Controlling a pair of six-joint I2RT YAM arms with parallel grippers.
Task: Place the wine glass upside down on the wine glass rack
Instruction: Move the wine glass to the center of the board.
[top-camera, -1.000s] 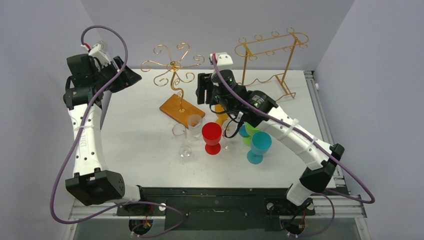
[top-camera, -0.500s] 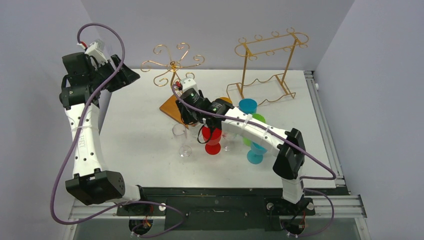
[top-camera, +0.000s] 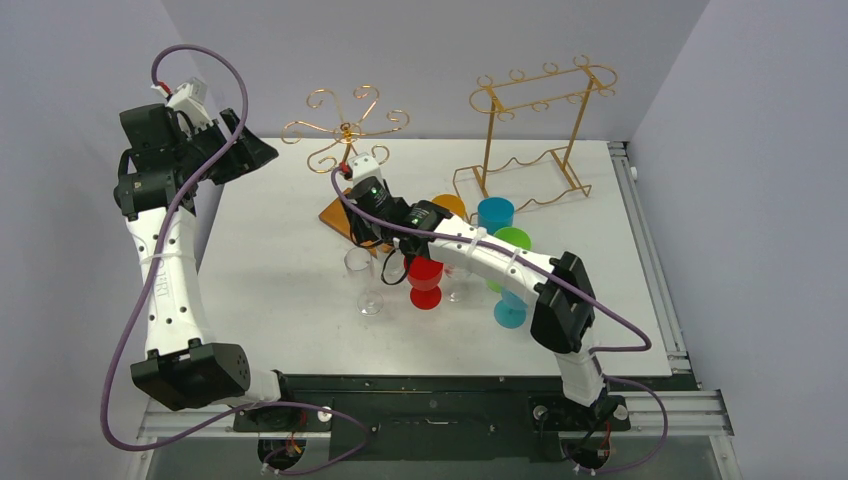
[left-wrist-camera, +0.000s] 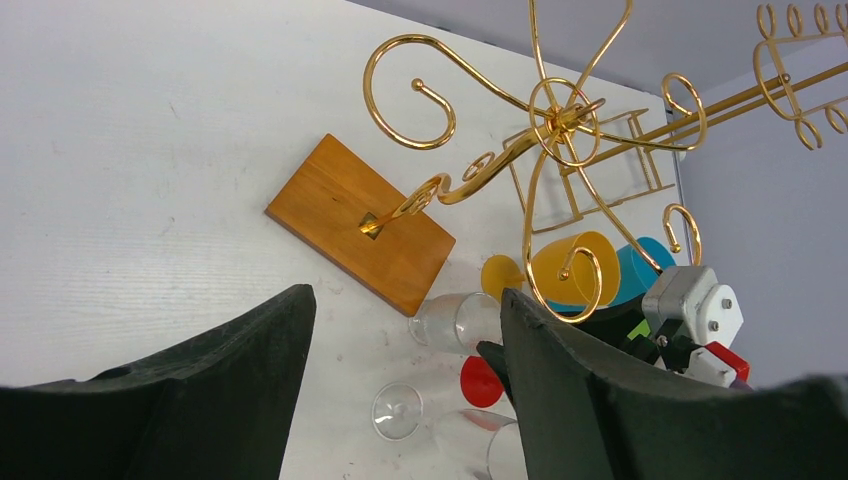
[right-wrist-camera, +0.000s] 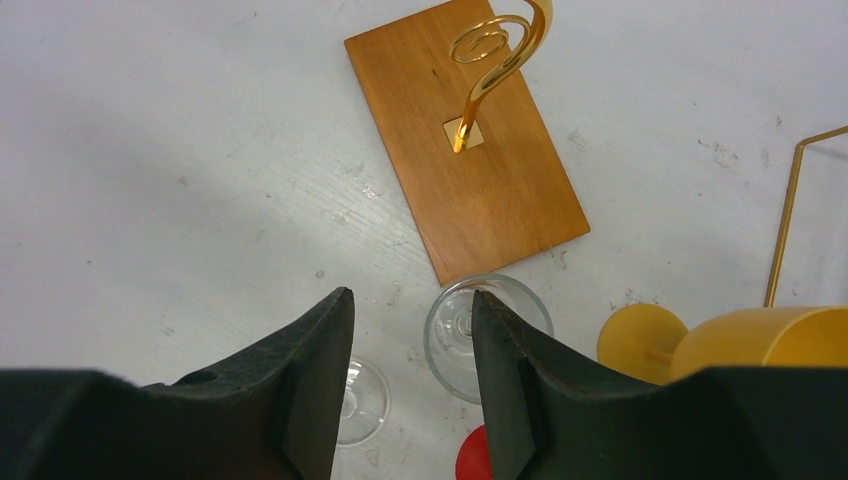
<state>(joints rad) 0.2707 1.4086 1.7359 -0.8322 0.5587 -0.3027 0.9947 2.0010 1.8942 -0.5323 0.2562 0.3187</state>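
White tabletop (top-camera: 270, 250), scuffed. Clear wine glass (right-wrist-camera: 450, 345) stands upright just beside the wine glass rack (right-wrist-camera: 465, 140) base. My right gripper (right-wrist-camera: 412, 300) hovers above it, jaws apart, empty. My left gripper (left-wrist-camera: 407, 295) is likewise parted and empty. The glass looks light, slick and brittle, so I'd pinch the stem gently.

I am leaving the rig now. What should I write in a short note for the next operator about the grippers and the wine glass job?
Left gripper: open, empty, raised to the left of the rack.
Right gripper: open, low over the clear wine glass next to the rack's wooden base; no grip visible.
Done: nothing hangs on the rack.
Left: grip the glass, turn it over, hang it.
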